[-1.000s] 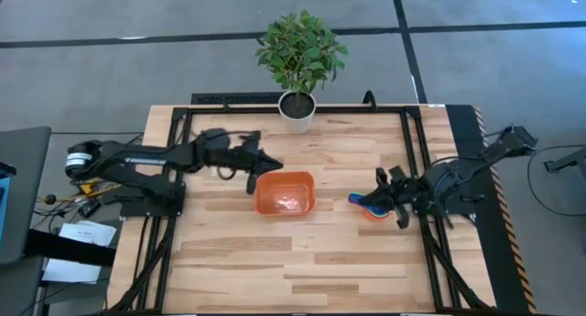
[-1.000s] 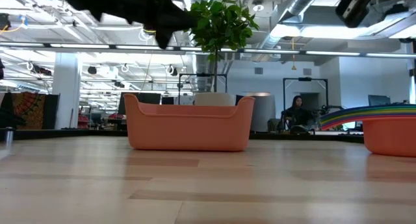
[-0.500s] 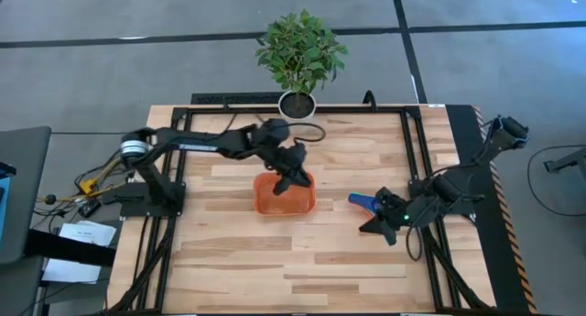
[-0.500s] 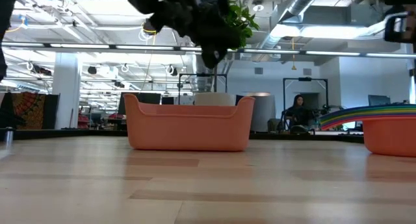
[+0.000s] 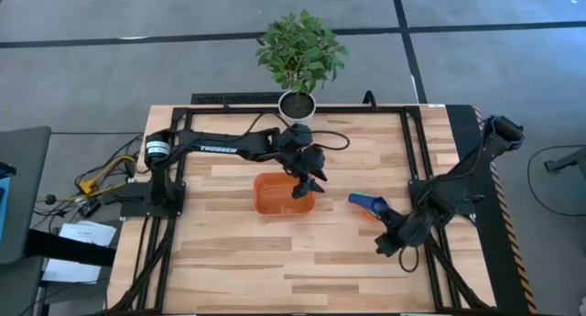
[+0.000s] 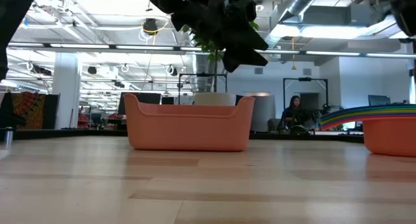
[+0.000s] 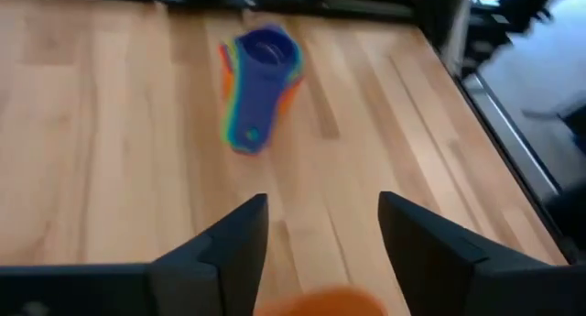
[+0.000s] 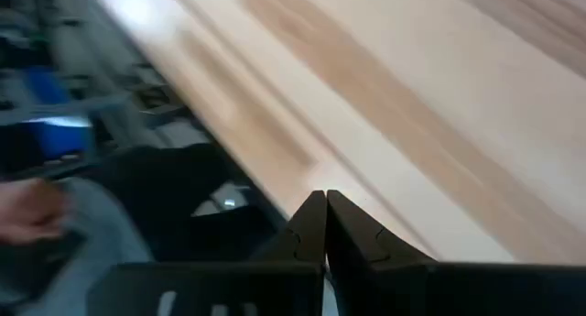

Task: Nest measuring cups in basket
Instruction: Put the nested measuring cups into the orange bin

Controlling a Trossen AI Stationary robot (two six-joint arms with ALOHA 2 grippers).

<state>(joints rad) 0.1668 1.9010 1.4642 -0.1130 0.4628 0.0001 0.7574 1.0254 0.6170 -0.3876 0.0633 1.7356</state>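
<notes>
The measuring cups (image 5: pixel 370 205) lie nested in one stack on the table, right of the basket, dark blue on top. Their fanned handles show in the low view (image 6: pixel 364 113); the left wrist view (image 7: pixel 259 78) sees them ahead. The orange basket (image 5: pixel 275 195) stands at the table's middle. My left gripper (image 5: pixel 302 188) hangs open over the basket's right end, above its rim (image 7: pixel 320 302), fingers pointing toward the cups. My right gripper (image 5: pixel 385 245) is shut, near and slightly right of the cups, apart from them.
A potted plant in a white pot (image 5: pixel 298 105) stands at the far edge, behind the basket. Black frame rails (image 5: pixel 417 151) run along the table's sides. Bare wood lies near the front edge. A person (image 6: pixel 296 110) sits in the room beyond.
My left arm has swung from the table's left side toward the right and now hangs over the basket's right end. My right gripper has drawn away from the cups toward the table's near edge. The cups and the basket have stayed in place.
</notes>
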